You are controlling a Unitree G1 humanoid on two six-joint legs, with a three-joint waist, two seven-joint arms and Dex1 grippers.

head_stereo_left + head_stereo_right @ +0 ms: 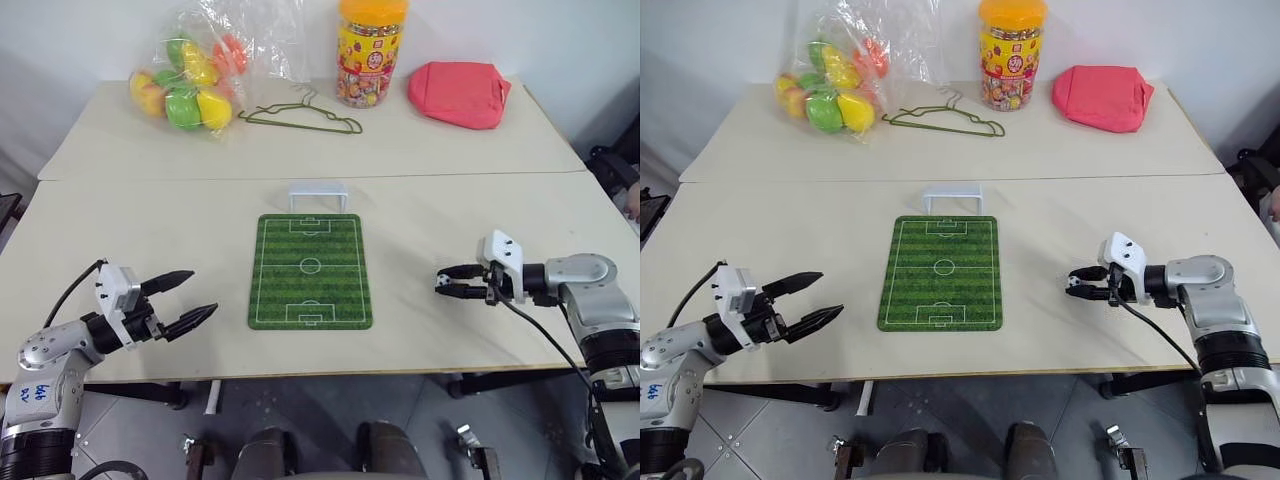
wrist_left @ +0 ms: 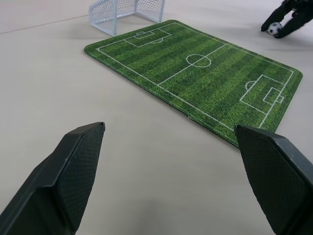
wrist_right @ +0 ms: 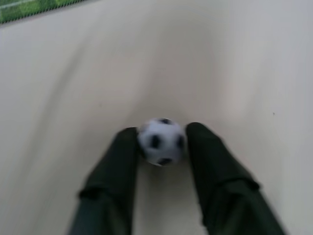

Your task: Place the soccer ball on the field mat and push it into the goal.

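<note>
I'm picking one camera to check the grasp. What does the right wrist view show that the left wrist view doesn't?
Right wrist view alone: a close look at the soccer ball pinched between the right gripper's two fingers, just above the table.
Left wrist view alone: the goal at the field mat's end, and the left gripper's fingers spread wide over bare tabletop.
Both: the mat, the table, the ball, and the right gripper.
</note>
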